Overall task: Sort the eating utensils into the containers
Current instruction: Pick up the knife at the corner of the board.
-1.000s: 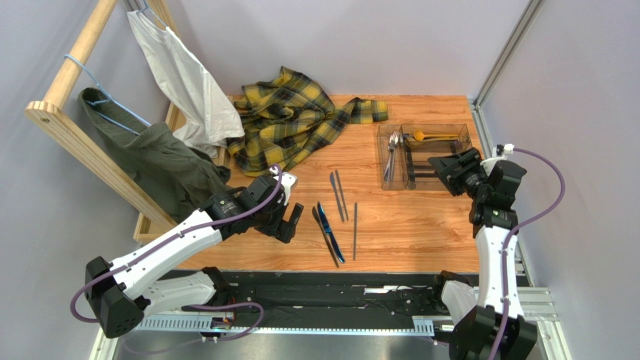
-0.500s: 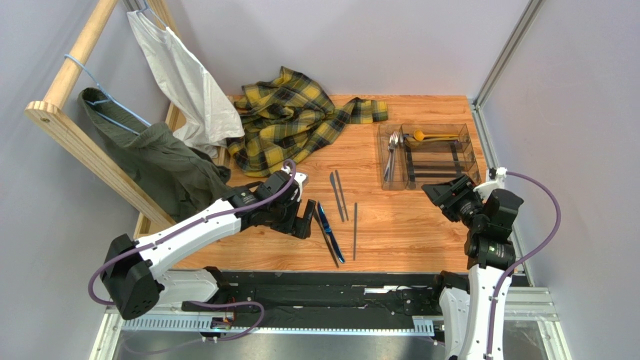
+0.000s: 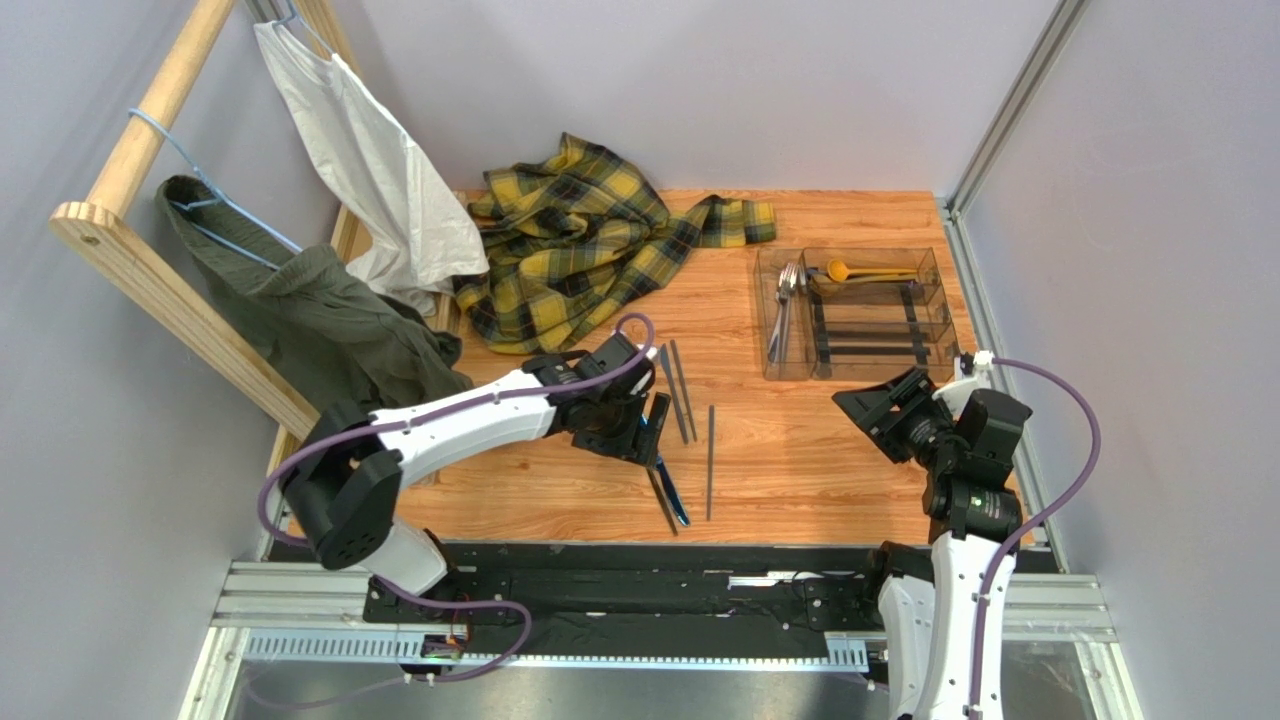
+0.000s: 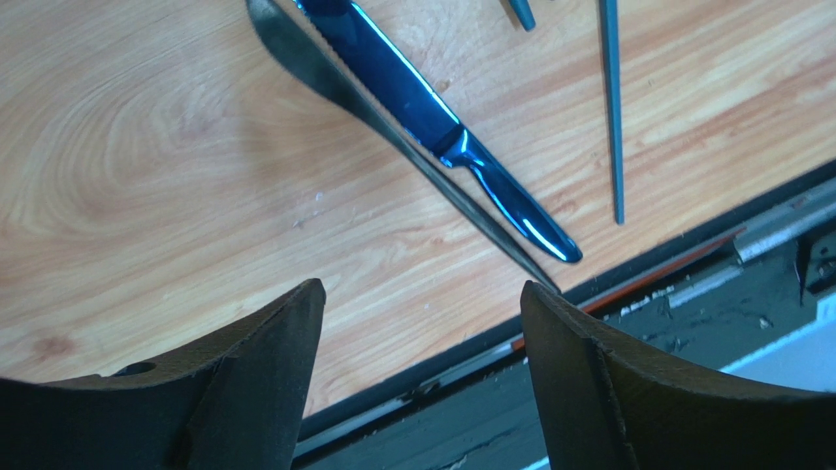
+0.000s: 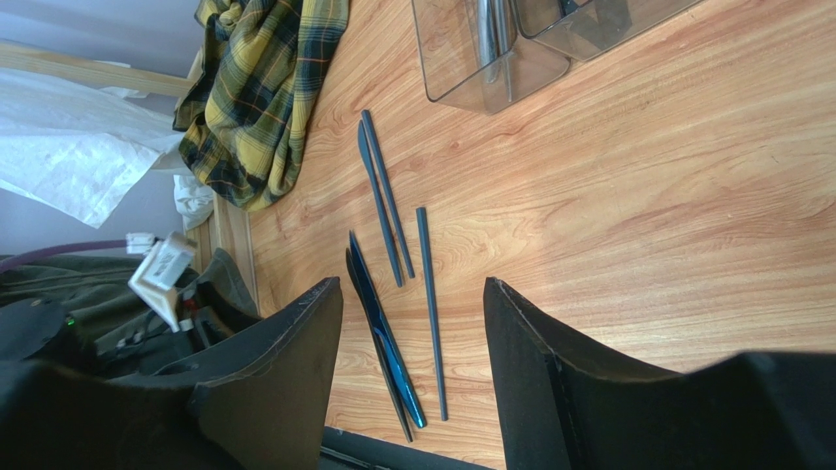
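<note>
left gripper spread apart above glossy blue knife, slim dark grey knife alongside, right gripper apart

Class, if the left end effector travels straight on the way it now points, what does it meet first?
Likely the bare wooden table, just short of the dark grey knife and blue knife; depth is unclear.

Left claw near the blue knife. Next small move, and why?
Probably ease the left claw forward and down until its open jaws straddle the blue knife. The claw is empty, and the knife lies ahead of its fingertips, not between them. The dark grey knife lies right alongside, so aim carefully.
</note>
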You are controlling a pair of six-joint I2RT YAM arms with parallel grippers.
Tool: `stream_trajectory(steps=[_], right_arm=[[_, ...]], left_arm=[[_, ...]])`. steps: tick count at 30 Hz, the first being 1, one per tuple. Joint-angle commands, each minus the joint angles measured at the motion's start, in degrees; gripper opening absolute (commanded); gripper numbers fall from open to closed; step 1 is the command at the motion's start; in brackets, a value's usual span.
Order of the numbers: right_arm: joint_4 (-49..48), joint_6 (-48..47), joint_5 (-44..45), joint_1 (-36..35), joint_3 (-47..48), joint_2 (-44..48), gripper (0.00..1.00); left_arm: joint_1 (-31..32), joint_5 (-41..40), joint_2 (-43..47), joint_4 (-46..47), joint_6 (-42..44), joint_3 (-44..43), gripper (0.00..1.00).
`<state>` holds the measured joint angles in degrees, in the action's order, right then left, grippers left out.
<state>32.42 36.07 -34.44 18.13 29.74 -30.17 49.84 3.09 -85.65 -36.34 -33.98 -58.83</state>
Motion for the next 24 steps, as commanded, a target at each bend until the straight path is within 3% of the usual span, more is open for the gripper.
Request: stream_trajectory(steps=[1,4,14,24], right_arm=[[-0.2,-1.8,-1.1,-0.1,0.0,1.0,0.58],[0.4,-2.3,-1.1,-0.2,-0.4,1.4,0.58],[-0.8,-3.4,-2.0,-0.1,-0.6,1.2,0.57],[-2.2,-3.3,-2.4,-0.1,-2.4,-0.3,0.57]], left_arm=[[0.9,-1.9,-5.9,1.9,-2.1,-3.7,0.80],[1.6,-2.4,-9.7,2.0,-2.1,-5.1,0.70],[3.2,-3.0,-16.9,2.8,-2.1,-8.1,0.67],[3.6,-6.2,-20.8,-0.6,-1.7,-9.5,0.47]])
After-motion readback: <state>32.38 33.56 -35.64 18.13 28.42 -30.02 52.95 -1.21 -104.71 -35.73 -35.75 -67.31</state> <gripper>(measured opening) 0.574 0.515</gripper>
